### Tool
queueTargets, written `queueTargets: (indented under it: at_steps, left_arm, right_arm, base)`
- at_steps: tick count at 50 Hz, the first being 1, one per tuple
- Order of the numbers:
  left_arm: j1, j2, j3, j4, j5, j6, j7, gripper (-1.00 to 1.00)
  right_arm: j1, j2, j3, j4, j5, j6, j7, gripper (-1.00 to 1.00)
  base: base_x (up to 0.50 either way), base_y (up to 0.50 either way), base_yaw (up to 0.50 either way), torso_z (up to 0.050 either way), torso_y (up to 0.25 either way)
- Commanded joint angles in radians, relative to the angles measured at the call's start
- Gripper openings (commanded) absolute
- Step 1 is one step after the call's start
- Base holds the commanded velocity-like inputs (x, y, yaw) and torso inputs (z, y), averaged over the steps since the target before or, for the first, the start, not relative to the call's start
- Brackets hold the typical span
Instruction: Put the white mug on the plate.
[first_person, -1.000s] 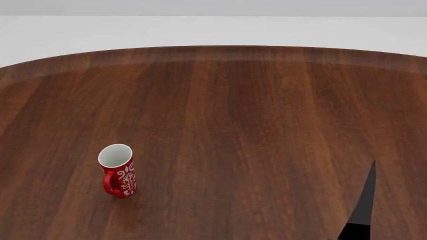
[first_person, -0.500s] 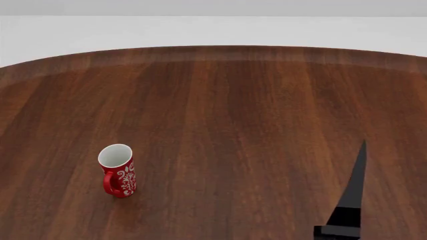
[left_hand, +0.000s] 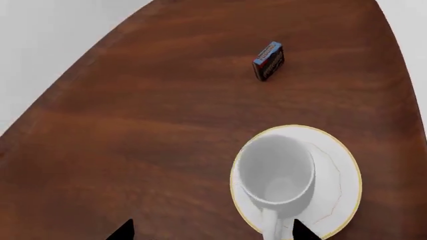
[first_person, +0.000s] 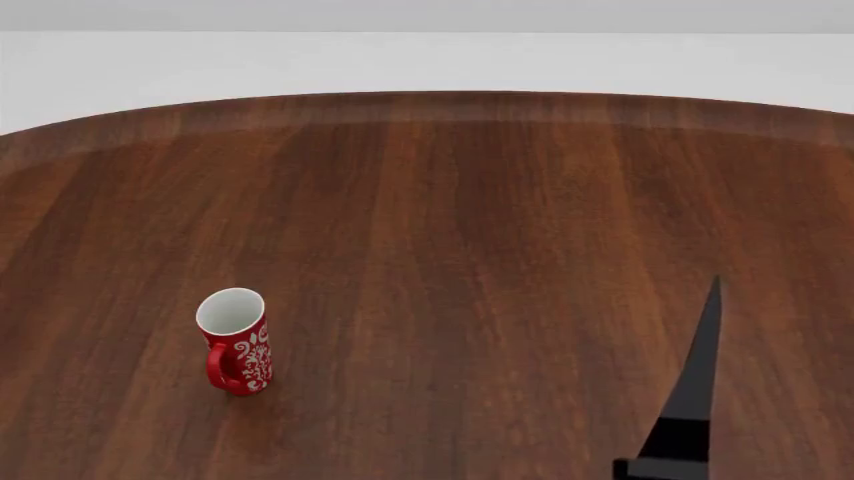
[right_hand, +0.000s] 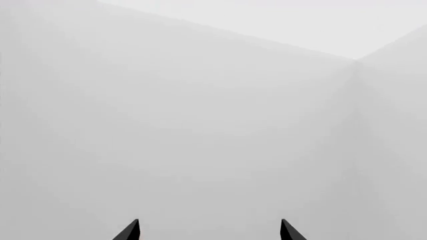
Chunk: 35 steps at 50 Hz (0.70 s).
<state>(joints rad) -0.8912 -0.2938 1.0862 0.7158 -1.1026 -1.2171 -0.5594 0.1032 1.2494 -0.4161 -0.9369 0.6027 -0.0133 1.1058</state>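
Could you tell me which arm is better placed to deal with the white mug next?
Left. Its gripper hangs open directly above the white mug, which already stands on the plate. The right gripper faces only blank wall.

I see bright, even light | all sharp, no blur | soft shadows only | table (first_person: 507, 250) a bit shiny | right wrist view all pale grey
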Motion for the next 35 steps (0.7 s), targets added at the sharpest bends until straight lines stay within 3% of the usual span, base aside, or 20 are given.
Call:
queueTargets:
  at_steps: [1, 12, 35]
  left_arm:
    - [-0.044, -0.073, -0.150, 0.068, -0.123, -0.038, -0.130, 1.00]
    - [-0.047, -0.182, -0.228, 0.035, -0.082, 0.026, -0.118, 1.00]
    - [-0.138, -0.379, -0.508, 0.108, -0.346, 0.083, -0.317, 1.00]
  right_arm:
    - [0.003, 0.011, 0.005, -0.031, -0.001, 0.017, 0.016, 1.00]
    - [0.002, 0.033, 0.014, -0.067, -0.001, 0.026, 0.039, 1.00]
    - [0.075, 0.019, -0.011, -0.074, 0.041, 0.070, 0.018, 1.00]
  base:
    - [0.00, 0.00, 0.00, 0.000, 0.000]
    - [0.00, 0.00, 0.00, 0.000, 0.000]
    - [0.00, 0.00, 0.00, 0.000, 0.000]
